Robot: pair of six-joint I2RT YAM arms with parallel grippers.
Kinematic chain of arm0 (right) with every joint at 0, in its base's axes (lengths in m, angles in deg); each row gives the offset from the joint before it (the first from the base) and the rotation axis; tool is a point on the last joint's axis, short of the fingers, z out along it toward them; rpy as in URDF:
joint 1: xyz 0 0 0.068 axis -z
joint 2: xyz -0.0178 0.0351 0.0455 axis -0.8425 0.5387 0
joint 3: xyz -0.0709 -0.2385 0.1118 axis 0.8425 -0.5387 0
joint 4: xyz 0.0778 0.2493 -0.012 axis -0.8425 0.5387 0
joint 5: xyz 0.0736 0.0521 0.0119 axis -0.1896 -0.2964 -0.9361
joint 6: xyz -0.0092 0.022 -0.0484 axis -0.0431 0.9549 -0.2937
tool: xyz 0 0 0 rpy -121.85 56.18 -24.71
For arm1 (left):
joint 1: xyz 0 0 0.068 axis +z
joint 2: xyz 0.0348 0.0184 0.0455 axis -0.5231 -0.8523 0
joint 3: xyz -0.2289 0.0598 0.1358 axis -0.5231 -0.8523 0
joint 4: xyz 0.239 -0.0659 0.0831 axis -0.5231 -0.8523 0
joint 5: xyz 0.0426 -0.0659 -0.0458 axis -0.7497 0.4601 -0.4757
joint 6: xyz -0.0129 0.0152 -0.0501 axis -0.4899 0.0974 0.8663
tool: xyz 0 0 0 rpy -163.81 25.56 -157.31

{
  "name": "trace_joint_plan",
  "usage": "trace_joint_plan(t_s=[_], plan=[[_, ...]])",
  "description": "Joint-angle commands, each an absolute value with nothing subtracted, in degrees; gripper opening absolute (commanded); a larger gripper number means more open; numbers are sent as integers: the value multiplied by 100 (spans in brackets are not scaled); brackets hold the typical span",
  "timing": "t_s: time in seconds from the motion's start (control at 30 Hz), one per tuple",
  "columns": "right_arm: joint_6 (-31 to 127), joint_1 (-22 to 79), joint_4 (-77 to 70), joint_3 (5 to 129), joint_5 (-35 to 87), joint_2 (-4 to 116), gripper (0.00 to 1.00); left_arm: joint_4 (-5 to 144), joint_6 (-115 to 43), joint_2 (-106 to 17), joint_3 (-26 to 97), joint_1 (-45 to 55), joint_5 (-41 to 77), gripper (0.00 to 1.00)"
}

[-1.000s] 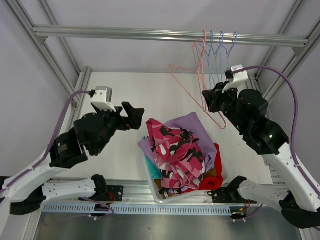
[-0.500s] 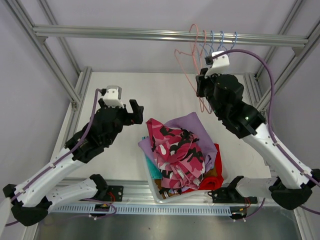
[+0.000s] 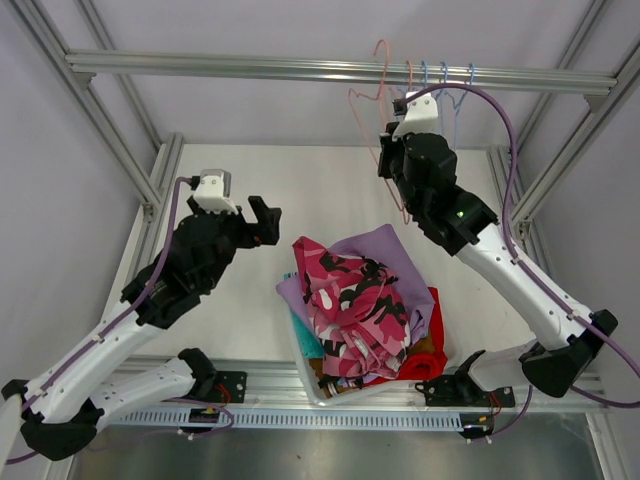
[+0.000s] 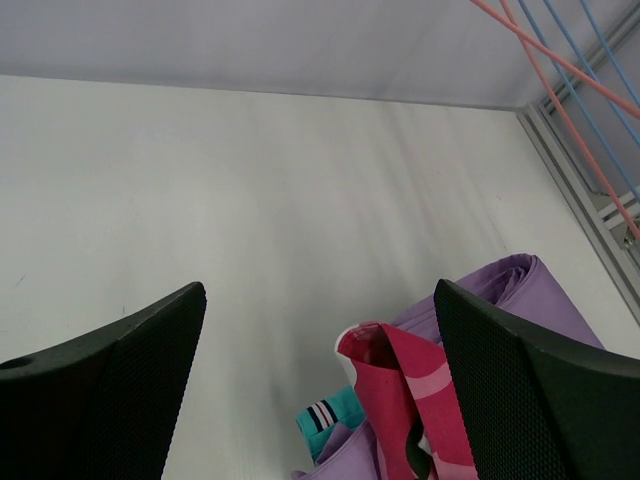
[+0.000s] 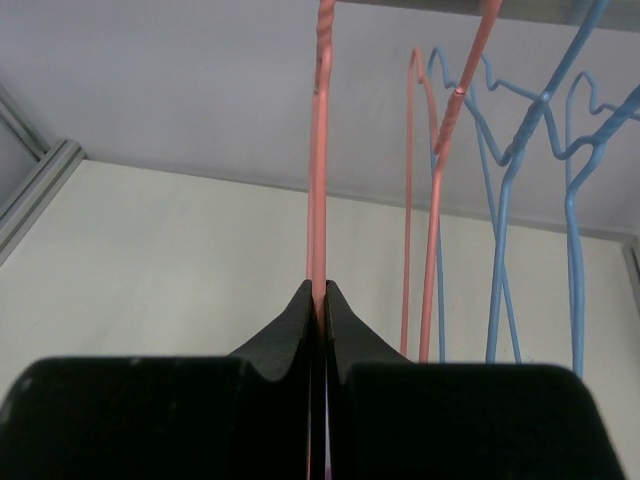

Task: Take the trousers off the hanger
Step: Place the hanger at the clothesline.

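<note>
From above, five trousers [image 3: 360, 305] lie heaped in one white bin [image 3: 303, 368] at the lower centre of the counter [image 3: 300, 190]. There is one pink camouflage pair [image 3: 345, 290] on top, one lilac pair [image 3: 388, 250], one red pair [image 3: 432, 318], one teal pair [image 3: 308, 340] and one mustard pair [image 3: 432, 357]. Four wire hangers, one pink and three blue, hang bare from the rail [image 3: 250, 68] at upper right. The left fingers [image 3: 262, 222] hover spread wide left of the heap. The right fingers [image 3: 385, 160] reach up among the hangers.

The left wrist view shows the left fingers [image 4: 320, 300] fully apart, holding nothing, above bare counter [image 4: 250, 180]. Lilac, pink and teal cloth sit at lower right.

The right wrist view shows the right fingers [image 5: 320, 300] pinched tight on another pink hanger [image 5: 319, 150].
</note>
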State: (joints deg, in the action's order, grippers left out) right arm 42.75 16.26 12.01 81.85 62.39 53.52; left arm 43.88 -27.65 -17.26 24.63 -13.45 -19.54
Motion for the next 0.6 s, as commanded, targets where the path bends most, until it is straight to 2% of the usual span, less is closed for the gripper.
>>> trace_joint_plan(t_s=[0.0, 0.17, 0.23, 0.27, 0.3, 0.4, 0.47, 0.5, 0.57], plan=[[4485, 1653, 644, 7967, 6462, 5386, 0, 4535, -2832, -1676, 2501, -1214, -1798, 99], [4679, 1662, 599, 7334, 6506, 5307, 2, 4526, -2797, -1729, 2510, -1153, -1727, 99], [4766, 1662, 617, 7150, 6392, 5219, 13, 4517, -2797, -1738, 2501, -1135, -1701, 99], [4810, 1653, 643, 7010, 6357, 5132, 21, 4526, -2797, -1738, 2484, -1126, -1692, 99], [4854, 1653, 687, 6947, 6296, 5070, 39, 4535, -2797, -1738, 2501, -1126, -1692, 100], [5004, 1610, 889, 6710, 6172, 4860, 66, 4535, -2797, -1764, 2501, -1109, -1683, 99], [5039, 1583, 1047, 6587, 6111, 4745, 77, 4526, -2797, -1799, 2492, -1100, -1683, 100], [5083, 1531, 1152, 6438, 6067, 4614, 88, 4517, -2797, -1808, 2501, -1091, -1683, 99], [5144, 1417, 1240, 6245, 6032, 4464, 97, 4509, -2805, -1825, 2510, -1091, -1683, 99]])
